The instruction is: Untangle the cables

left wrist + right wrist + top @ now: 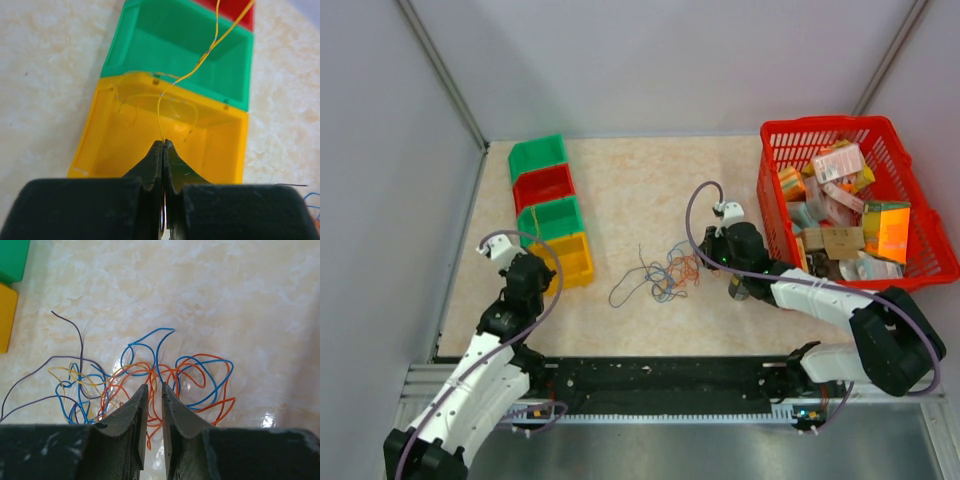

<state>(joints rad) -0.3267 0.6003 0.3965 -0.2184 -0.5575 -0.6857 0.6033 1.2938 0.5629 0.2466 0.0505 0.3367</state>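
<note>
Left gripper (163, 142) is clamped on a thin yellow wire (200, 62) above the yellow plastic bin (90, 135) near the table (640, 180) left edge. Right gripper (155, 387), jaws slightly parted, hovers over the tangled thin coloured cables (200, 362) mid-table.

No text, number or sign can be read. The packets (840, 160) in the basket (770, 160), at the far right corner of the table (640, 180), carry print, but it is too small.

Left arm (485, 372) jaws pressed shut; right arm (820, 296) jaws slightly parted.
</note>
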